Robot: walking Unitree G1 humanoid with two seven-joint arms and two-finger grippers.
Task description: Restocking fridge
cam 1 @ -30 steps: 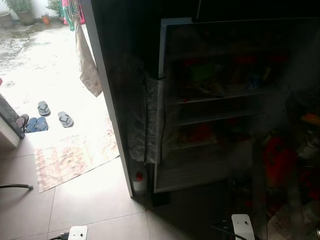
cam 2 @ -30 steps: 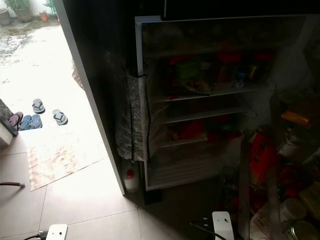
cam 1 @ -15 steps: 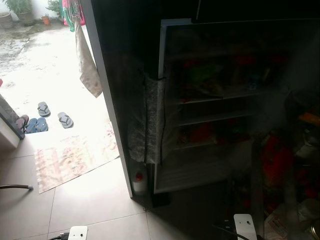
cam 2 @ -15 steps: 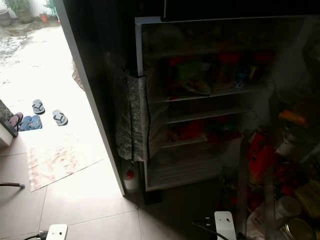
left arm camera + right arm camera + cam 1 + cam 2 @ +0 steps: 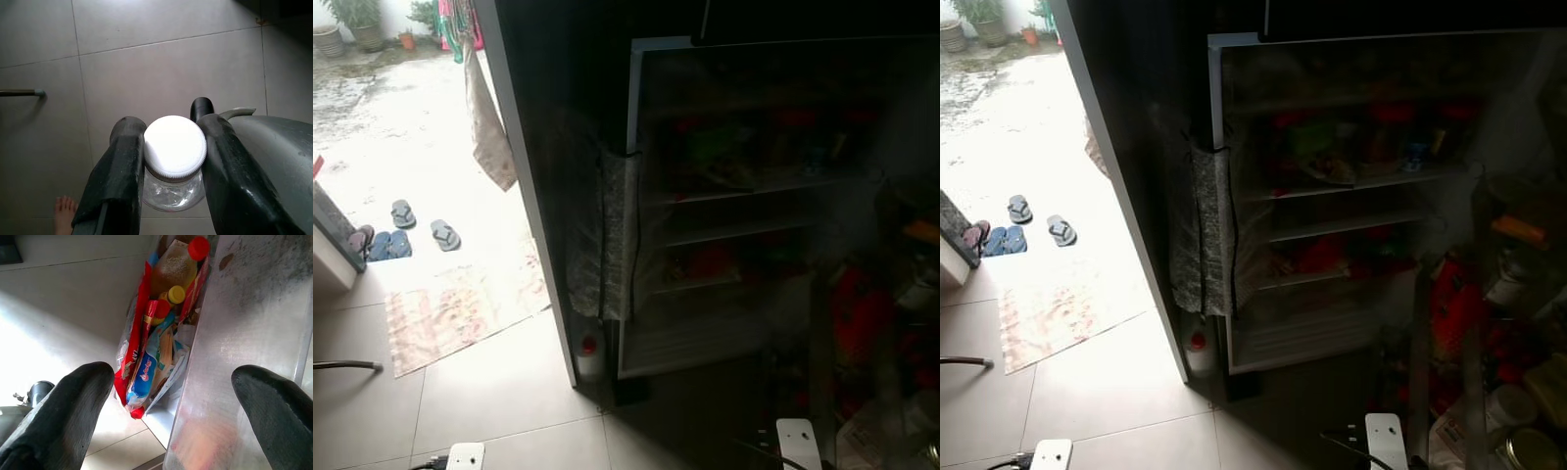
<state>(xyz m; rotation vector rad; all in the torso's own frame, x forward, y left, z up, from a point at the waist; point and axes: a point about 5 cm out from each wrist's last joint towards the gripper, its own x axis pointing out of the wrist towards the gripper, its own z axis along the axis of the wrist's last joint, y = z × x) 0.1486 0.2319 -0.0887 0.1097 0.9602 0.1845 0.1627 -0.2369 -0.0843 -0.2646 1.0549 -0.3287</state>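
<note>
The left gripper [image 5: 171, 147] clamps a clear jar [image 5: 173, 188] with a ribbed white lid [image 5: 174, 146] above tiled floor [image 5: 146, 63], while the right gripper [image 5: 171, 396] gapes wide.

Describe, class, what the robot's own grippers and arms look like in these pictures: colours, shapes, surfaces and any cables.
The left gripper has two long, thick black fingers with a matte, rounded surface. The right gripper has the same black fingers, blunt at the tips and finely textured. In the head views, white blocks at the bottom edge with thin dark cables look like parts of the arms.
</note>
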